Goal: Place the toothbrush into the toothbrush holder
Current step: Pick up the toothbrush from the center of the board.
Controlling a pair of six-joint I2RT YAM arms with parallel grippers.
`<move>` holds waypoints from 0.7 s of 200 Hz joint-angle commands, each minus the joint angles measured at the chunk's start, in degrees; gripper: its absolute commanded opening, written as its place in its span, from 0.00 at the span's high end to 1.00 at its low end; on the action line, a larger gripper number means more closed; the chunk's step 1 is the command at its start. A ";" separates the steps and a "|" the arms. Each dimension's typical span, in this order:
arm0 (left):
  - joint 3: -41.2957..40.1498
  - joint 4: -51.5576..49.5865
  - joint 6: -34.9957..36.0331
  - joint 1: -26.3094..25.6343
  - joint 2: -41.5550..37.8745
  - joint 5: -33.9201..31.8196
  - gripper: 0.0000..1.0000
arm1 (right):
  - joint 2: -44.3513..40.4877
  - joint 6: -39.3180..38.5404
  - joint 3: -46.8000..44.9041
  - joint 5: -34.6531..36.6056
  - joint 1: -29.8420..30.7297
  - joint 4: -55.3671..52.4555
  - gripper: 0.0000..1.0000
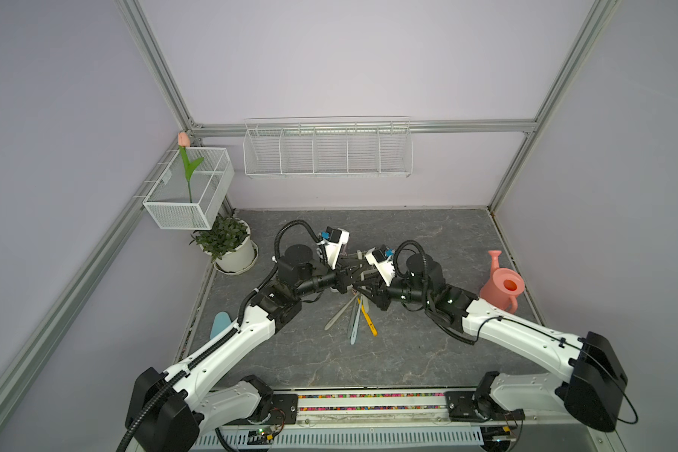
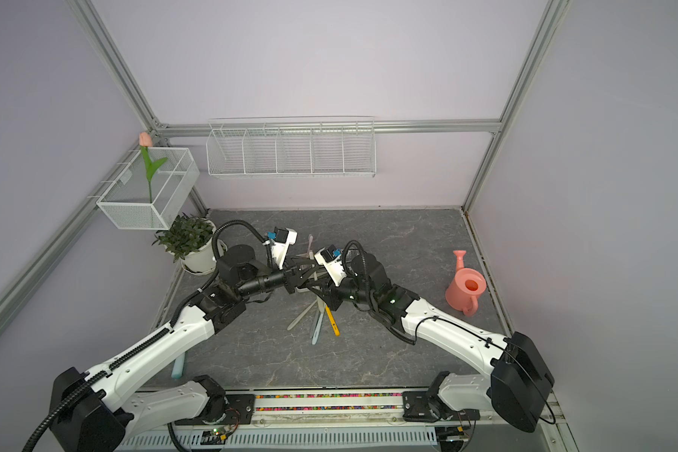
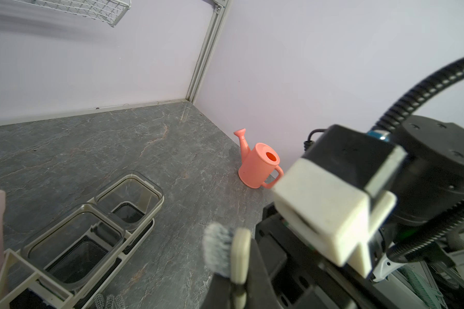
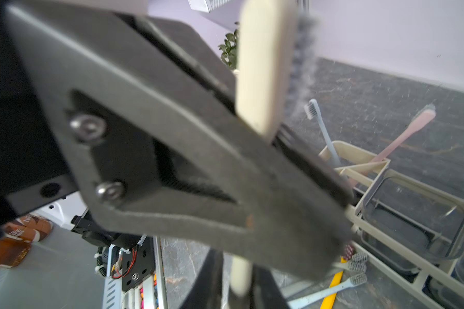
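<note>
Toothbrush (image 4: 263, 67), cream-handled with grey bristles, stands near upright above the grey bench (image 1: 427, 242). Its head is up, its handle down, and its bristles are turned toward the toothbrush holder (image 3: 141, 236) close by. The left claw (image 1: 351, 277) is clamped on its neck just under the head. Lower down, the handle passes between the fingers of the right claw (image 1: 363, 290); whether they press it cannot be told. A pink toothbrush (image 4: 402, 136) and a blue toothbrush (image 4: 322, 128) lean in the holder's cream bin, and loose brushes (image 1: 355, 319) lie on the bench below.
</note>
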 commanded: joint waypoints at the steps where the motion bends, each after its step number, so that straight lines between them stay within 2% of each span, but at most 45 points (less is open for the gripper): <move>1: 0.01 -0.44 1.07 0.08 -0.85 -1.51 1.00 | -2.05 0.29 -2.17 0.96 -0.15 2.68 0.69; 13: -0.03 -0.53 1.21 0.04 -1.18 -1.79 1.00 | -2.33 0.60 -2.69 1.72 -0.14 2.42 0.52; 41: -0.03 -0.42 0.90 0.11 -1.89 -2.77 1.00 | -3.85 1.43 -5.02 3.35 -0.24 3.03 0.31; 68: 0.21 -0.26 0.90 0.04 -2.02 -3.18 1.00 | -6.57 1.70 -6.66 4.73 -0.25 1.43 0.23; 89: 0.47 -0.18 1.07 0.05 -2.02 -3.88 1.00 | -10.28 2.08 -8.62 7.89 -0.31 -0.51 0.13; 140: 1.89 -1.01 3.53 0.11 -2.59 -8.98 1.00 | -20.14 3.00 -11.53 16.15 -1.79 -10.19 0.07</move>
